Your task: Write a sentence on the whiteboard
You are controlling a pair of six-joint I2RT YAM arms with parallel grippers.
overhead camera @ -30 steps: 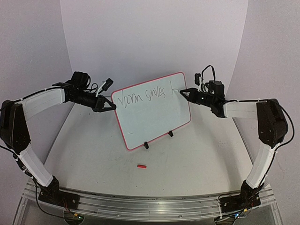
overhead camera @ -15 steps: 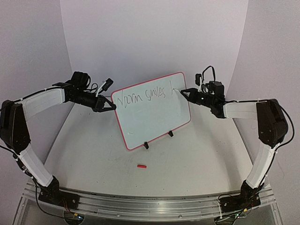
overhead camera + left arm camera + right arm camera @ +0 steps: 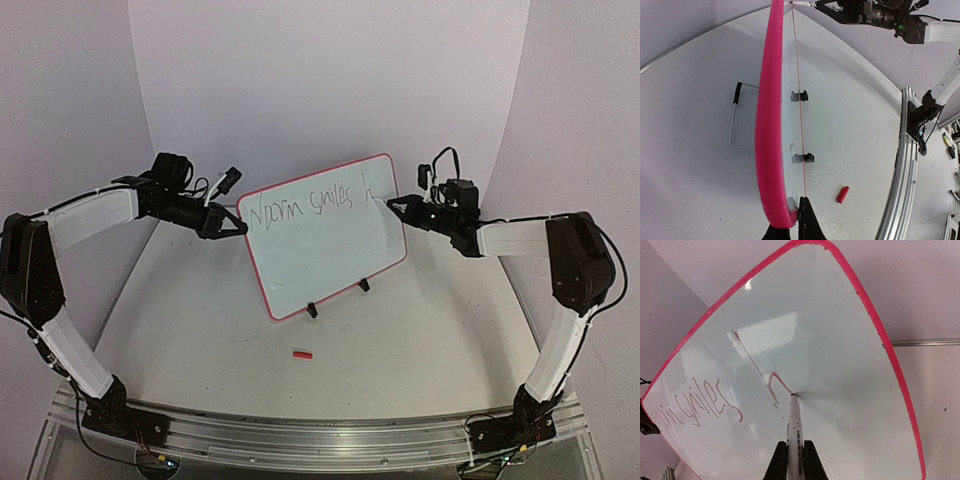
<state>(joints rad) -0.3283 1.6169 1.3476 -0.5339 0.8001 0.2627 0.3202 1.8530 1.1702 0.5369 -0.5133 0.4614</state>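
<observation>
The board (image 3: 325,240), mid-table, is pinched at 9 o'clock by the left gripper (image 3: 238,228); a marker (image 3: 794,422) is clamped by the right gripper (image 3: 795,460) at the sentence (image 3: 305,203); the board could be toppled by overpressure.

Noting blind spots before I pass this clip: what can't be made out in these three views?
1. Left wrist view: the whiteboard is edge-on, hiding its writing; the bottom edge cuts off the left claw.
2. Right wrist view: the sentence's first word is small and slanted near the left edge; the right claw, on the marker, is cut off below.
3. Top view: the red piece is too small to identify.
</observation>
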